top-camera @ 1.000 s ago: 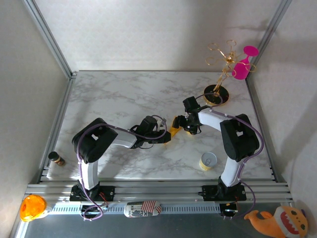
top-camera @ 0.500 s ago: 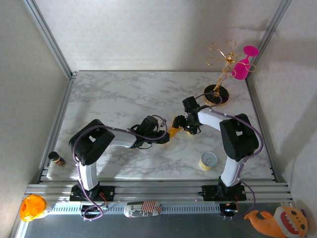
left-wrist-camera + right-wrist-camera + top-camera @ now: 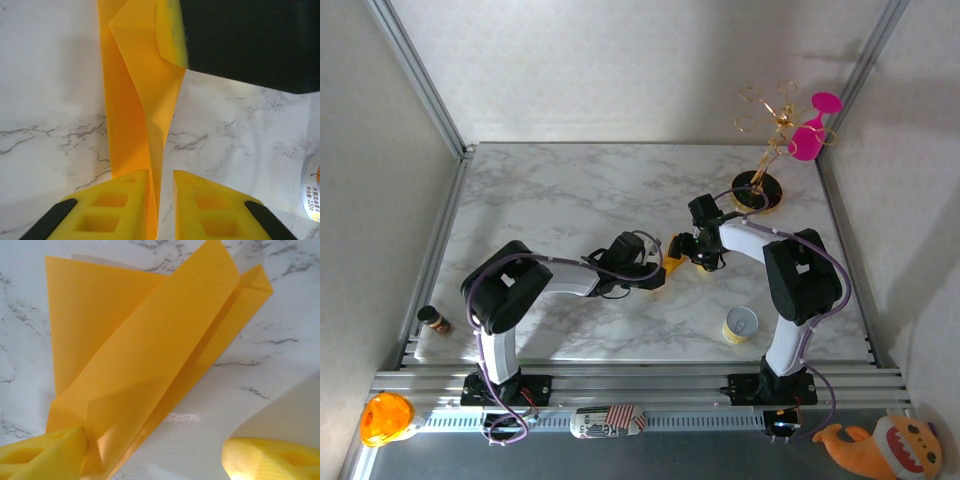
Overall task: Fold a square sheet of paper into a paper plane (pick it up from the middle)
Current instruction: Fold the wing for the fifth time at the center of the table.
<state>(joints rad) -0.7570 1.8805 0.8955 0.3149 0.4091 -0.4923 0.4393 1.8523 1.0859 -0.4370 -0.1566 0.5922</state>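
Note:
The square sheet of paper [image 3: 673, 263], yellow-orange and partly folded into a long strip with raised flaps, lies mid-table between both grippers. In the left wrist view the paper [image 3: 135, 100] runs down between my left gripper's [image 3: 161, 172] fingers. It lies against the left finger, and a narrow strip of marble shows beside the right one. My left gripper [image 3: 656, 275] sits just left of the sheet. My right gripper [image 3: 692, 252] stands wide open at the sheet's far right end. In the right wrist view its left fingertip [image 3: 47, 455] touches the paper [image 3: 140, 355] at a corner.
A gold stand [image 3: 760, 190] with a pink glass [image 3: 808, 140] stands at the back right. A yellow can [image 3: 740, 325] sits near the right arm's base. A small brown bottle [image 3: 435, 320] is at the left edge. An orange toy [image 3: 382, 418] lies off the table's front.
My left gripper has crept right, closer around the paper's near end. The right gripper has stayed wide open in place.

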